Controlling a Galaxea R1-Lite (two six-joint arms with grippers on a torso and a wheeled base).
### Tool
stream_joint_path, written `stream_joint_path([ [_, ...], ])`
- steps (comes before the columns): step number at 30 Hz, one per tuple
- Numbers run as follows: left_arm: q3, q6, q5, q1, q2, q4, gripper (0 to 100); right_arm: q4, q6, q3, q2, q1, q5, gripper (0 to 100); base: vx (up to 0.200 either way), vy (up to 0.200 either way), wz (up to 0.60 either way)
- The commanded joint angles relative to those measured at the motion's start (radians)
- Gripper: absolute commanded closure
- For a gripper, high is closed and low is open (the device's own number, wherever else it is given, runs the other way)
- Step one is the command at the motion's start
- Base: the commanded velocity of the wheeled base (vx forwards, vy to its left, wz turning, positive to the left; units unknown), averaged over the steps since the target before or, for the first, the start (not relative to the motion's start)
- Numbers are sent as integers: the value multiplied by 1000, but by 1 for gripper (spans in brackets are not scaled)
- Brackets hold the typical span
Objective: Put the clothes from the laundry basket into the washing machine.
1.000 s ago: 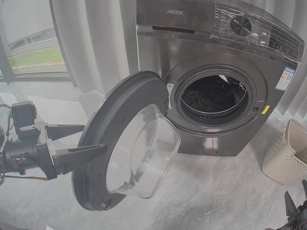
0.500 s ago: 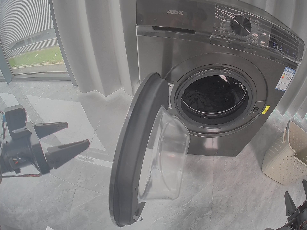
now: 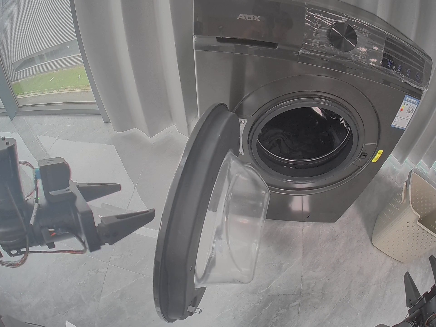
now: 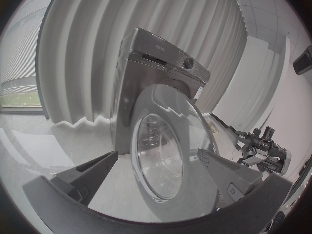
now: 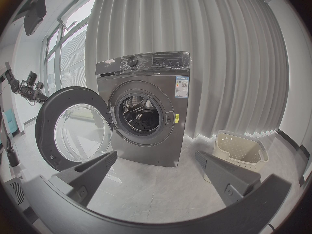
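Both stand fingers apart, empty: your left gripper [image 3: 136, 200] faces the door [image 3: 190, 196] from outside, probably to push it; right gripper [image 5: 156, 153] hangs near the laundry basket [image 3: 402, 225]; dark clothes [image 3: 295, 137] lie inside the washing machine [image 3: 254, 64].

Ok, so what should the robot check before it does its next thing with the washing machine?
1. The clothes are in the drum: ok, dark clothes lie inside.
2. The laundry basket is empty: ok, nothing shows in it.
3. No cloth hangs over the drum's rim: ok.
4. The door is shut: not ok, it stands open.
5. The left gripper is free: ok, open, empty, beside the door's outer side, apart from it.
6. The right gripper is out of the door's way: ok, open, low on the basket's side.
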Motion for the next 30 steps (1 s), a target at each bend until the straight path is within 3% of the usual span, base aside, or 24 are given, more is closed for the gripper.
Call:
stream_joint_path([
  [1, -4, -9, 1, -88, 110, -57, 0, -1, 0, 18, 1, 1, 1, 0, 0, 0, 0],
  [3, -9, -23, 1, -113, 138, -94, 0, -1, 0, 18, 1, 1, 1, 0, 0, 0, 0],
  [8, -21, -121, 15, -191, 209, -231, 0, 0, 0, 18, 1, 1, 1, 0, 0, 0, 0],
  [9, -21, -129, 27, -196, 218, -254, 0, 0, 0, 18, 1, 1, 1, 0, 0, 0, 0],
  [13, -12, -133, 70, -196, 248, -320, 0, -1, 0, 18, 1, 1, 1, 0, 0, 0, 0],
  [22, -26, -132, 75, -216, 304, -329, 0, 0, 0, 18, 1, 1, 1, 0, 0, 0, 0],
  [30, -107, -146, 75, -300, 451, -390, 0, -1, 0, 18, 1, 1, 1, 0, 0, 0, 0],
])
